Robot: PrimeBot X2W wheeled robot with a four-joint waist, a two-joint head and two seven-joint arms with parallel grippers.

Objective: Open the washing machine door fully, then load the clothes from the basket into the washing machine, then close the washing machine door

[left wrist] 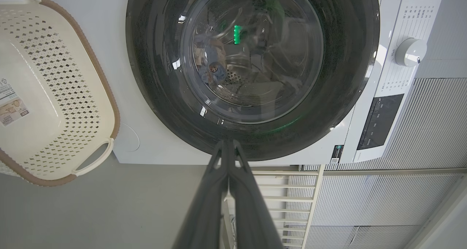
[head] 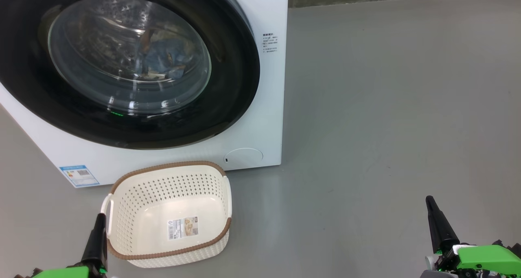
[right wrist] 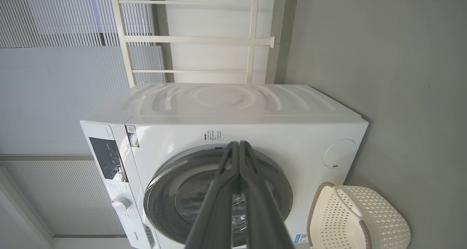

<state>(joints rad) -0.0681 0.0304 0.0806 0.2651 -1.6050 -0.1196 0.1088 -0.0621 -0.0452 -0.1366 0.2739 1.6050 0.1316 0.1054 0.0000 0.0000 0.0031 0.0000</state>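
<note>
Fully closed, the washing machine door (head: 228, 86) shows blue clothes (head: 171, 58) through its glass, inside the white washing machine (head: 268, 119). Just in front, the cream basket (head: 167, 165) sits upright on the grey floor (head: 386, 107) beside the left gripper (head: 100, 217). Both it and the right gripper (head: 430, 201) have fingers pressed together, holding nothing.

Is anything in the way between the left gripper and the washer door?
Nothing visible. The shut left gripper points straight at the closed door, at its black rim; the basket sits on the floor off to one side of that line.
</note>
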